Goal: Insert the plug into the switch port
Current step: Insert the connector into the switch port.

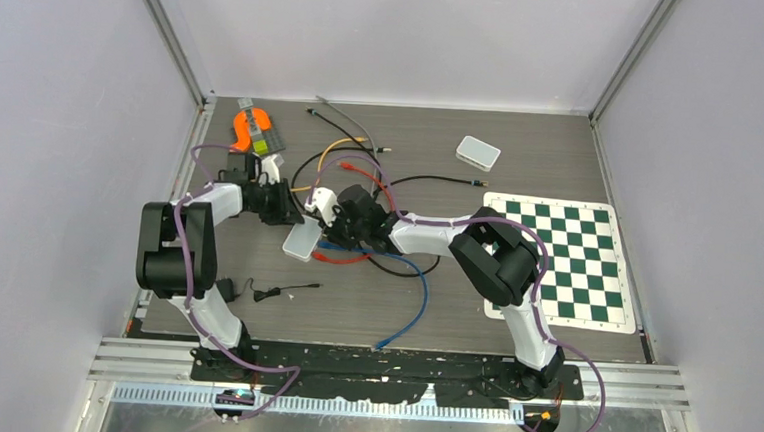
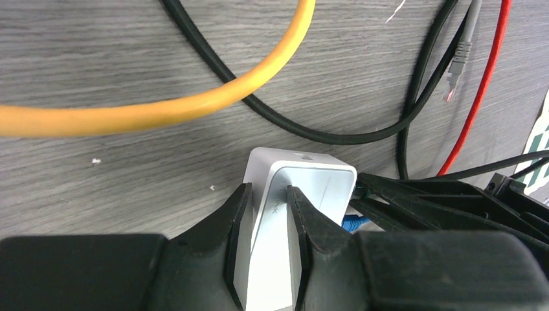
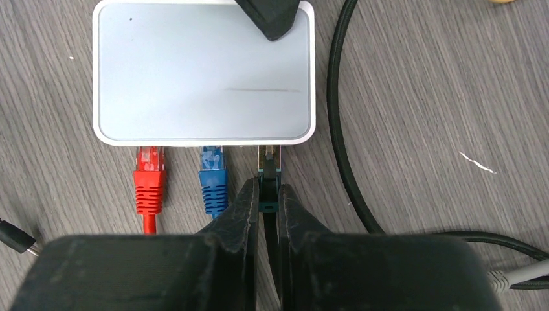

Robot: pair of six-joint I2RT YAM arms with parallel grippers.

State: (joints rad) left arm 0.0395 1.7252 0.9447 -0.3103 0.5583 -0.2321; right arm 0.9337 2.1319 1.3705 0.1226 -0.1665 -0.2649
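Observation:
The white switch (image 3: 204, 71) is held tilted up from the table, also seen in the top view (image 1: 301, 241). A red plug (image 3: 149, 181) and a blue plug (image 3: 213, 178) sit in its near edge. My right gripper (image 3: 268, 194) is shut on a black plug with a green boot (image 3: 269, 170), whose clear tip is at the third port, right of the blue one. My left gripper (image 2: 268, 194) is shut on the switch's edge (image 2: 304, 188). One of its fingertips (image 3: 272, 16) shows at the switch's far edge.
Loose yellow (image 2: 194, 103), black (image 2: 311, 129) and red (image 2: 479, 97) cables lie beyond the switch. A blue cable (image 1: 413, 298) trails toward the front. A chessboard mat (image 1: 566, 257) lies at right, a white box (image 1: 478, 153) at the back, and an orange tool (image 1: 251, 130) at back left.

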